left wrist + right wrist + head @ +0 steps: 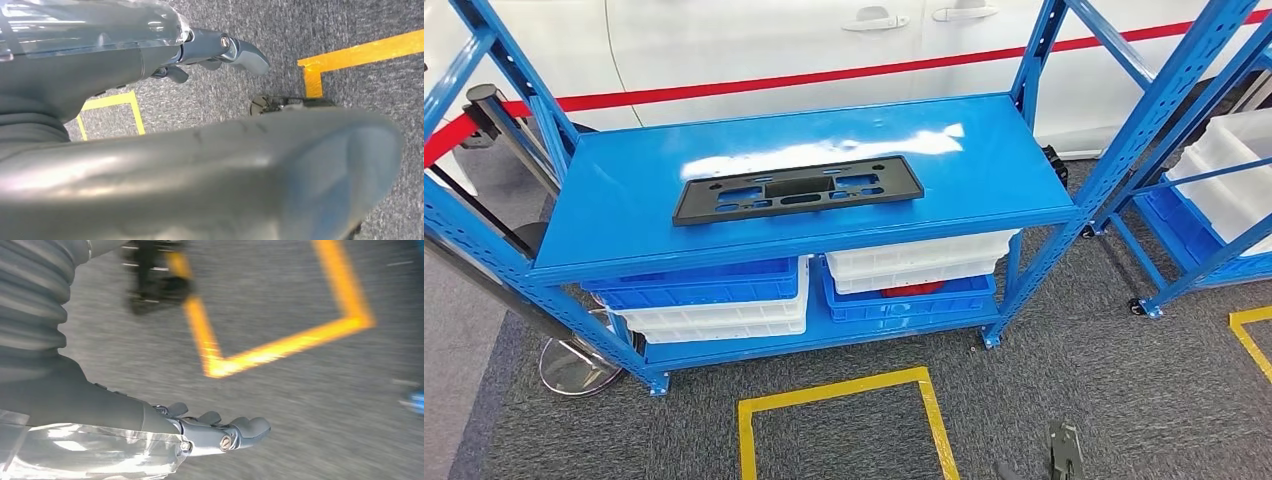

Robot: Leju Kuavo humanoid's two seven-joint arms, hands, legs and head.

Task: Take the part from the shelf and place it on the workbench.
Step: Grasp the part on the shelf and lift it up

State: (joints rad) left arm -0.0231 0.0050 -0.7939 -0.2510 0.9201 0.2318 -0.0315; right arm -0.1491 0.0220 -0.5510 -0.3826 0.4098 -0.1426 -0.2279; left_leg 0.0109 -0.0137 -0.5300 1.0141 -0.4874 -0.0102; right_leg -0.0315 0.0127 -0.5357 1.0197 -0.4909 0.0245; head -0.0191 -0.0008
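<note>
The blue shelf (pixel 624 215) stood on grey carpet (pixel 1074 390), white and blue bins (pixel 724 300) stacked beneath its top board. The black part (pixel 796 188) lay flat mid-board, toward twelve o'clock from the yellow floor square (pixel 844 395). The left robot hand (pixel 220 50) and the right robot hand (pixel 220 432) hung over the carpet, fingers extended, empty.

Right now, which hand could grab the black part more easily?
Hard to call. The black part lies about centered on the shelf. Left hand and right hand both hang open above carpet; probably both.
</note>
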